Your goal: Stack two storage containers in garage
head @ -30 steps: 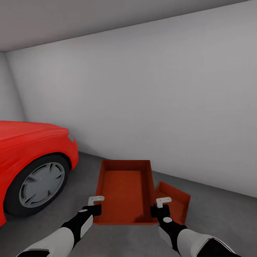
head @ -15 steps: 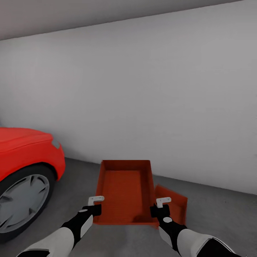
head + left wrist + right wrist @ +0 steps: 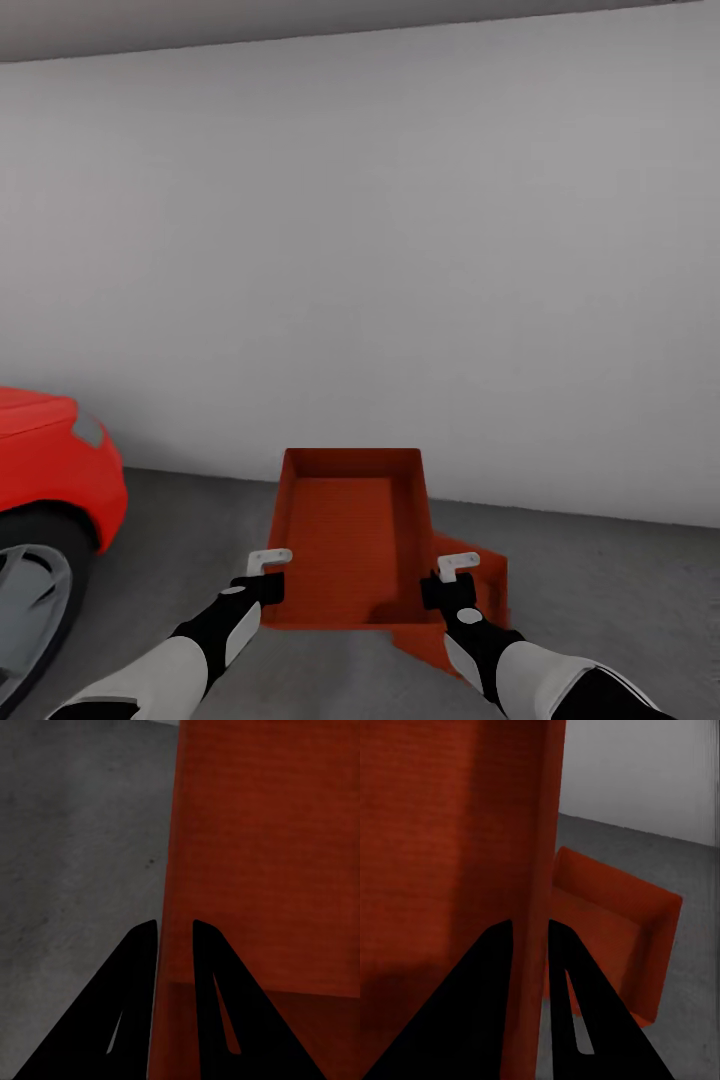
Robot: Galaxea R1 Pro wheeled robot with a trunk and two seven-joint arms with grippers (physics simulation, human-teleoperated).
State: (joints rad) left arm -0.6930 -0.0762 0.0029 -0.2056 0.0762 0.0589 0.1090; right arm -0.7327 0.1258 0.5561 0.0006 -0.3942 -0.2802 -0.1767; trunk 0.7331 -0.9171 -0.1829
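I hold one orange-red storage container (image 3: 350, 530) level in front of me, above the grey concrete garage floor (image 3: 620, 600). My left gripper (image 3: 271, 576) is shut on its left wall (image 3: 174, 855), with one black finger (image 3: 135, 975) on each side. On the right wall (image 3: 536, 855) my right gripper (image 3: 451, 579) is shut in the same way. The second storage container (image 3: 485, 600) lies on the floor below and to the right, partly hidden by the held one; it appears again in the right wrist view (image 3: 615, 915).
A red car (image 3: 45, 470) with a dark front wheel stands at the left. A plain pale grey wall (image 3: 400, 250) closes the space just beyond the containers. Bare concrete stretches to the right.
The camera has turned right: the car slides toward the picture's left edge. The floor container now sits further under the held one. Both grippers keep their grip.
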